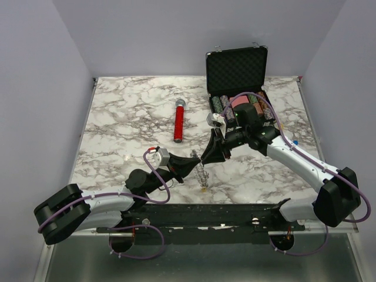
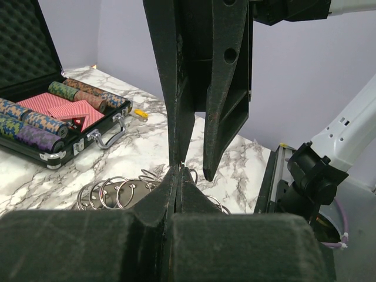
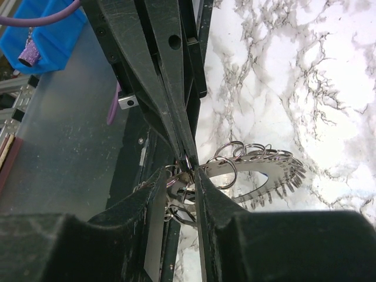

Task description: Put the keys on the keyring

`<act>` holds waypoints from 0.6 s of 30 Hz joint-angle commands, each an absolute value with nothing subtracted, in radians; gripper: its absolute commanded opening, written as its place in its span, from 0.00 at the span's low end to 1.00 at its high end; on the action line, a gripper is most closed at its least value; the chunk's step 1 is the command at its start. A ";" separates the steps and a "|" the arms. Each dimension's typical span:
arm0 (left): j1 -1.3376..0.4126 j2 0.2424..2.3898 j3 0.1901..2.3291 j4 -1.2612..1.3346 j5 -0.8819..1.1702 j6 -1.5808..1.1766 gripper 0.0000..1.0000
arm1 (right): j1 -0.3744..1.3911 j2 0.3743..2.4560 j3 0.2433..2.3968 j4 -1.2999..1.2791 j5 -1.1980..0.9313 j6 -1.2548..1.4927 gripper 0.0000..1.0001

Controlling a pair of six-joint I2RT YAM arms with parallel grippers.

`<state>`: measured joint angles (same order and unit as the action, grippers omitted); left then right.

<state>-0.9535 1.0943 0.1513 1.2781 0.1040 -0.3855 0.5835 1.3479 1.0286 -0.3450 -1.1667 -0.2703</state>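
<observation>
Keyring (image 1: 202, 175) is held up above the marble surface (image 1: 117, 129), well in front of the open case (image 1: 237, 70) and slightly to its left. Its yellow tag (image 1: 202, 188) is at the end farthest from the case. Both end effectors meet over the end nearer the case. The left end effector (image 2: 178, 171) is clenched, tips at the small rings (image 3: 223, 170), holding the keyring. The right end effector (image 3: 181, 174) is released, its fingers (image 3: 211, 200) flanking those tips.
</observation>
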 commanded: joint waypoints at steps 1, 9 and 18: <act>-0.960 1.083 0.173 1.568 0.077 -0.376 0.00 | 0.595 1.358 1.014 -0.328 -1.151 -0.264 0.33; -0.962 1.072 0.172 1.562 0.072 -0.371 0.00 | 0.597 1.355 1.011 -0.336 -1.138 -0.273 0.34; -0.963 1.057 0.172 1.543 0.074 -0.367 0.00 | 0.595 1.353 1.009 -0.339 -1.138 -0.284 0.27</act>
<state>-0.9577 1.0801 0.1513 1.2781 0.0929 -0.3790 0.5900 1.3479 1.0229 -0.3420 -1.1557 -0.2714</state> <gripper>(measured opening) 0.007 0.293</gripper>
